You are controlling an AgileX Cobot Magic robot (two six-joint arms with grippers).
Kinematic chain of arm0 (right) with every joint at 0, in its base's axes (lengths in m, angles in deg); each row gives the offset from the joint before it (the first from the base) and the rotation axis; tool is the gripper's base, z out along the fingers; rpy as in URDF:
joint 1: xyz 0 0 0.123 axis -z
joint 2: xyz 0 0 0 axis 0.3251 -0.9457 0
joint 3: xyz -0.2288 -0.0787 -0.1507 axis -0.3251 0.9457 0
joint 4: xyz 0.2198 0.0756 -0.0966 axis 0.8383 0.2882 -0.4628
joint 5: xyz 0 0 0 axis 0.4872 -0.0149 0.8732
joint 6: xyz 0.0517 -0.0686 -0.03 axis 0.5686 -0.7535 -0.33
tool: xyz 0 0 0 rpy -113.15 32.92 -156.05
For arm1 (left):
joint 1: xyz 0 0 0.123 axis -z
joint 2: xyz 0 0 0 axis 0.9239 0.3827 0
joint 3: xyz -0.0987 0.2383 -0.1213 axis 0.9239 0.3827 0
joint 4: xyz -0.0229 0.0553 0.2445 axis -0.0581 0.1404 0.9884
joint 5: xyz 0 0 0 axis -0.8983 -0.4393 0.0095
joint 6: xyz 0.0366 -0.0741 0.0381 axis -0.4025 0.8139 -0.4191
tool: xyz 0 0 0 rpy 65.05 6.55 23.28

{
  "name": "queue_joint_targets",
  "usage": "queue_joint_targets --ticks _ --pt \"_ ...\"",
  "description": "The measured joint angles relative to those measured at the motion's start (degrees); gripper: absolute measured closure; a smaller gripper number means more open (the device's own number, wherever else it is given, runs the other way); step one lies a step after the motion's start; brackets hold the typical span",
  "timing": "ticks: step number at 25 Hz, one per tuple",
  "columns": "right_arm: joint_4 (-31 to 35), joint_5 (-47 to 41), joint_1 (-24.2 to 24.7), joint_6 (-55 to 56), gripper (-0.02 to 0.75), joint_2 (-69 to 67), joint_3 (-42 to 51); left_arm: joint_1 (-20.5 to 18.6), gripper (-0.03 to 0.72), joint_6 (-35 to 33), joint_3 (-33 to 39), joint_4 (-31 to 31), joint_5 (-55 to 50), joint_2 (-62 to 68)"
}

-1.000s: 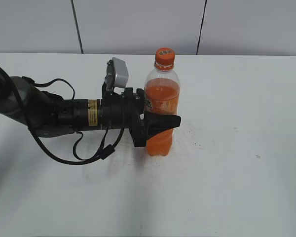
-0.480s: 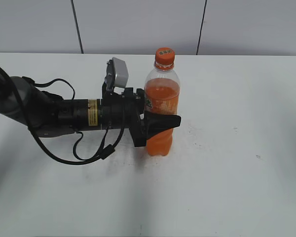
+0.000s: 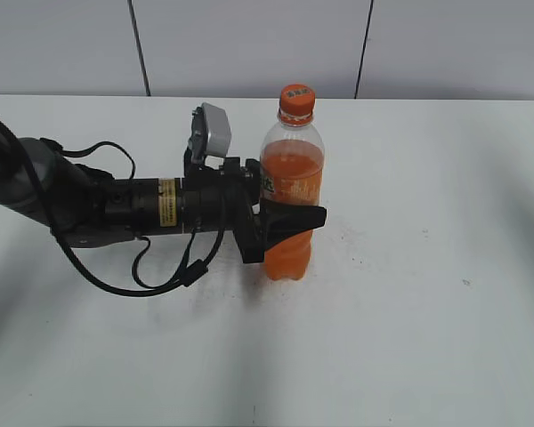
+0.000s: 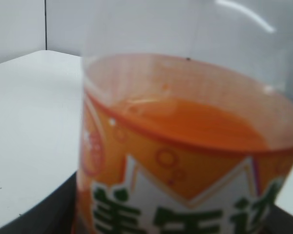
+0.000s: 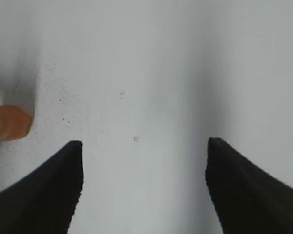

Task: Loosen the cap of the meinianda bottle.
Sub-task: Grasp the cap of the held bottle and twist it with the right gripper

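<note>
The meinianda bottle is held upright just above the white table, clear with orange liquid and an orange-and-white label. Its orange cap sits on top with a small dark mark. My left gripper reaches in from the left and is shut on the bottle's body at label height. In the left wrist view the bottle fills the frame, and the jaws show only as dark edges at the bottom corners. My right gripper is open and empty above bare table; the bottle's ribbed base shows at the left edge of that view. The right arm is out of the exterior view.
The white table runs to a grey panelled wall at the back. The left arm and its cable lie across the table's left half. Small dark specks dot the surface right of the bottle.
</note>
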Motion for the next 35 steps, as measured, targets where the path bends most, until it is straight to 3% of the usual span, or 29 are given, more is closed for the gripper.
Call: queue_joint_targets --ticks 9,24,35 --pt "0.2 -3.9 -1.1 4.6 0.153 -11.9 -14.6 0.0 0.262 0.0 0.0 -0.1 -0.1 0.0" --pt "-0.8 -4.1 -27.7 28.0 0.153 -20.1 -20.3 0.0 0.262 0.0 0.0 -0.1 -0.1 0.0" --pt "-0.6 -3.2 -35.8 32.5 0.153 -25.4 -23.0 0.0 0.262 0.0 0.0 -0.1 -0.1 0.0"
